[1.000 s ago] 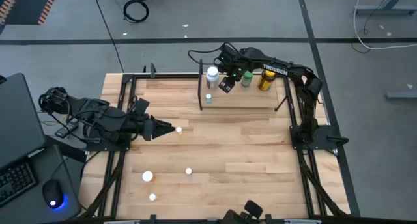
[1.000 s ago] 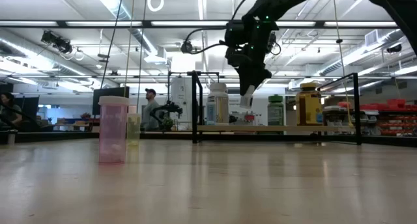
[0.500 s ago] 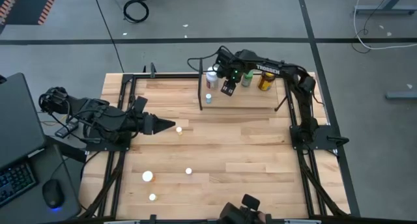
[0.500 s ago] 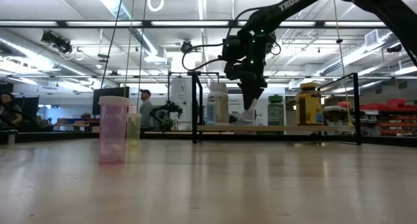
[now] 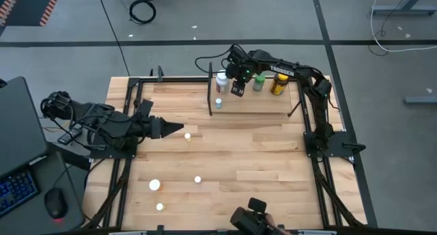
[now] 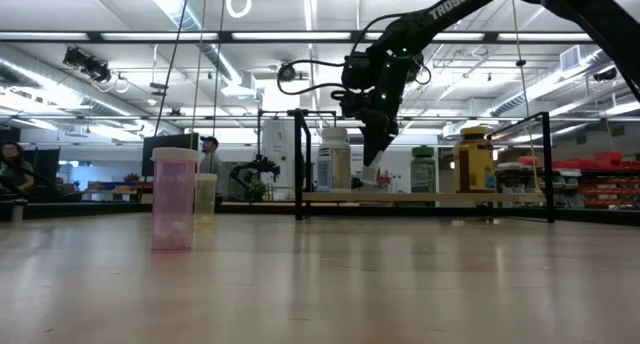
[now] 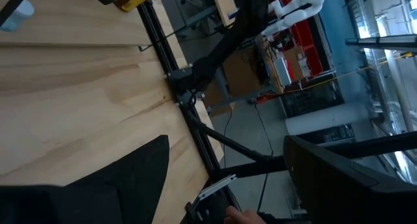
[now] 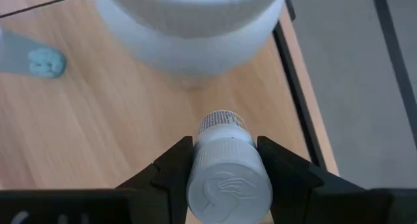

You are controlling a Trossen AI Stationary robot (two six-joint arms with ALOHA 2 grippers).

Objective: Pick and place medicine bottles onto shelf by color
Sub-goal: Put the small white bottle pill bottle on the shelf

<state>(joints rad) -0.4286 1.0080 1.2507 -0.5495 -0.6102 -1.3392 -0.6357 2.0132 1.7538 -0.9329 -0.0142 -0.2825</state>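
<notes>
While the right pincer [image 5: 237,90] hangs over the shelf [image 5: 263,104] at the far edge of the bench [image 5: 259,160], we see it clamped on a small white-capped bottle [image 8: 227,168], just beside the larger white labelled bottle [image 5: 221,80]. Green bottle [image 5: 259,82] and yellow-capped dark bottle [image 5: 278,83] stand further along the shelf; a tiny pale-blue bottle [image 5: 218,103] sits near its left post. Left pincer [image 5: 176,132] is held high over the bench's left side, fingers apart, a small white bottle [image 5: 188,135] just beyond its tips. Three more small bottles [image 5: 155,185] lie nearer the front
</notes>
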